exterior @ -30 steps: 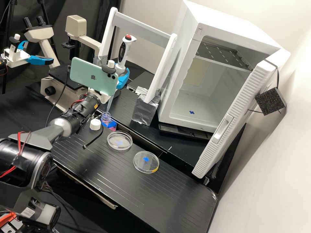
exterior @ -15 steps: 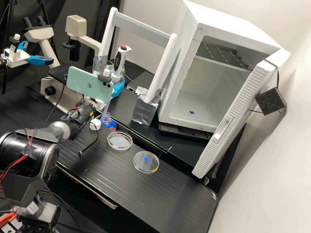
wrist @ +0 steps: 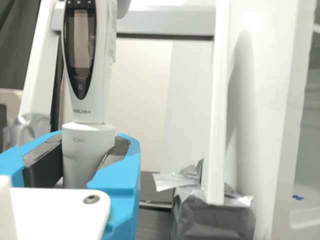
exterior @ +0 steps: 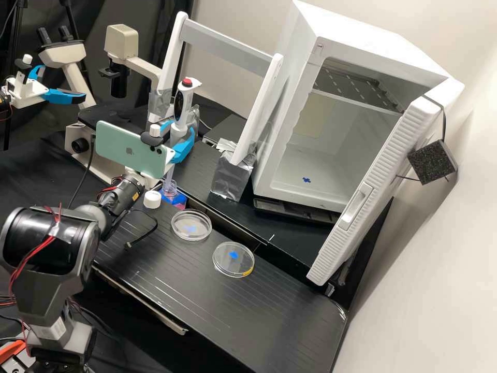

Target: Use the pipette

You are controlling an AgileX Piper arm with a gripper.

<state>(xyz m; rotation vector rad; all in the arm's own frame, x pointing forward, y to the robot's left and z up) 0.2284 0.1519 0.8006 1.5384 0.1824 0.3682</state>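
The gripper (exterior: 177, 139) is shut on the white pipette (exterior: 181, 115), which stands nearly upright with its red button on top. In the high view the pipette's clear tip (exterior: 169, 174) goes down into the mouth of the small bottle (exterior: 172, 196) with pink liquid, in a blue holder at the bench's back edge. In the wrist view both blue fingers of the gripper (wrist: 86, 155) clasp the pipette (wrist: 86, 135) just below its display.
Beside the bottle lies a white cap (exterior: 152, 199). Two petri dishes (exterior: 191, 225) (exterior: 233, 259) rest on the black bench (exterior: 207, 300). Behind are a white rack frame (exterior: 228, 44), a foil-wrapped block (exterior: 228, 178), a microscope (exterior: 98, 150) and an open white incubator (exterior: 321, 166).
The gripper has moved down and to the left in the high view, with the pipette in it. The tip is now lower in the bottle.
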